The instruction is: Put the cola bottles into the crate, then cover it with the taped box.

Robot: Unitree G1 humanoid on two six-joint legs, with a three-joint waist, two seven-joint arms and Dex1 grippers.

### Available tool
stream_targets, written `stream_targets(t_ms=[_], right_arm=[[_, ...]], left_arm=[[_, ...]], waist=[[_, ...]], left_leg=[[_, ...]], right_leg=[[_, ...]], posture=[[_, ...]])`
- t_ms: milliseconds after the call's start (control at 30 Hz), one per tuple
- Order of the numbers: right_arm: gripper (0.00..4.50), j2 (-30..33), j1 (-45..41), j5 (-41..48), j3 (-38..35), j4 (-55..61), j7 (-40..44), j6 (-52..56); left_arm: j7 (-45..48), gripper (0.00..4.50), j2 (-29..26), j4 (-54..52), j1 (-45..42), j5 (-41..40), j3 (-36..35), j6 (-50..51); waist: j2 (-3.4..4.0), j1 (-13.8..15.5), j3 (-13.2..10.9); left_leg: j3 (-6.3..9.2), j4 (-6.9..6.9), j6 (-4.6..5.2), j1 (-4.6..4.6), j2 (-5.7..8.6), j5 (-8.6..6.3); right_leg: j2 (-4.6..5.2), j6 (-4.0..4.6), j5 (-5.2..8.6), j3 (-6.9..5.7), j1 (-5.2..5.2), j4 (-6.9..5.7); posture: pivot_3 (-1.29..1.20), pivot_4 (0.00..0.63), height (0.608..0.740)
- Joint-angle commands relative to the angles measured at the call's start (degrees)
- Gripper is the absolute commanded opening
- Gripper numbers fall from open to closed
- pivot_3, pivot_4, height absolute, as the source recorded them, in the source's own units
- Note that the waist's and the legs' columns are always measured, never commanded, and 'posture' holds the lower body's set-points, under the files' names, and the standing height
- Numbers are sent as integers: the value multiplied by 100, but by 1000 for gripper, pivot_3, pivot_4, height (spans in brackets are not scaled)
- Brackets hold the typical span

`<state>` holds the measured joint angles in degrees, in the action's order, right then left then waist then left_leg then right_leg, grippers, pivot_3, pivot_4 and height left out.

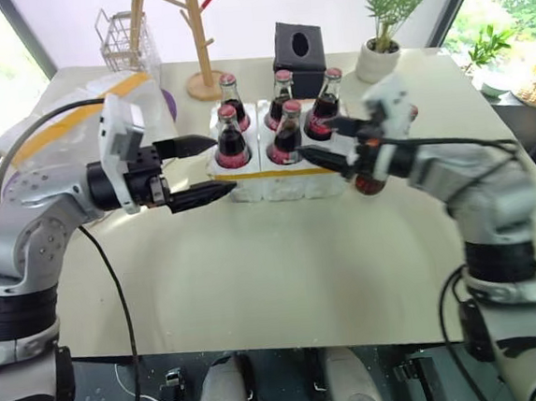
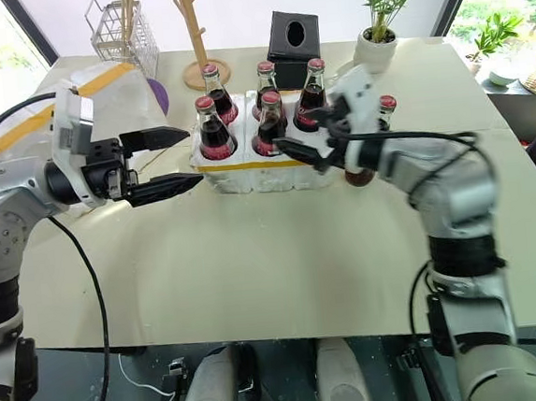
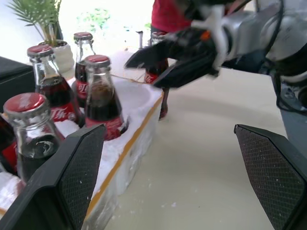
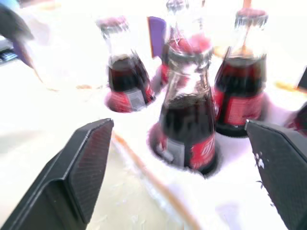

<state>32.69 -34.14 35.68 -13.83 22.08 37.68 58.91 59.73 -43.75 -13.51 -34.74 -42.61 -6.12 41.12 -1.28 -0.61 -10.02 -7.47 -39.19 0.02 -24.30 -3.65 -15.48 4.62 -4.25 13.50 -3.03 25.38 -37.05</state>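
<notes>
Pale table [image 1: 284,274] by bright windows, bearing a tissue box [image 1: 299,47], potted plant [image 1: 383,31], wooden rack [image 1: 199,38] and wire basket [image 1: 128,39]; crate [image 1: 279,167] at centre with five bottles [image 1: 231,138] standing in its wells; a sixth bottle [image 2: 384,115] on the table beside it, behind the right gripper [image 1: 334,146]; taped box [image 1: 73,114] at far left; left gripper [image 1: 195,169] level, fingers wide apart, empty, beside the crate's left end; right gripper fingers spread, empty, at the crate's right front corner.
</notes>
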Motion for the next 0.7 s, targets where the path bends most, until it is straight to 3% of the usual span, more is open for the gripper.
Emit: stream_targets(t_ms=[33,133,267,533,700], right_arm=[[4488,446,857,1030,-1108,1125,-81,1037],[4488,702,1582,1305,-1642,1479,-242,1312],[4488,732,2244,511,-1775,1238,-914,768],[4488,5,1541,-444,-811,-145,-1694,-578],[4488,-264,1108,-849,-364,-1124,-1703,-1332]], left_arm=[[84,4500,65,-30,-84,60,104,-131],[136,4500,109,58,-123,136,173,-197],[246,4500,199,271,-326,240,313,-293],[381,4500,343,435,-621,398,491,-367],[424,4500,331,471,-700,481,484,-375]], waist=[[-3,13,2],[-3,-18,2],[-4,-20,3],[-3,-29,2],[-2,-10,1]], left_leg=[[3,2,1,3,0,0],[6,2,1,6,2,-1],[7,2,1,15,3,-1],[6,3,0,14,4,0],[6,2,0,10,4,0]], right_leg=[[0,1,1,-2,-4,1],[2,4,2,-4,-10,4],[-2,6,4,0,-14,5],[-7,5,4,3,-12,4],[-6,4,4,1,-10,4]], posture=[[0,150,740],[0,150,740],[0,150,740],[0,150,740],[0,150,740]])
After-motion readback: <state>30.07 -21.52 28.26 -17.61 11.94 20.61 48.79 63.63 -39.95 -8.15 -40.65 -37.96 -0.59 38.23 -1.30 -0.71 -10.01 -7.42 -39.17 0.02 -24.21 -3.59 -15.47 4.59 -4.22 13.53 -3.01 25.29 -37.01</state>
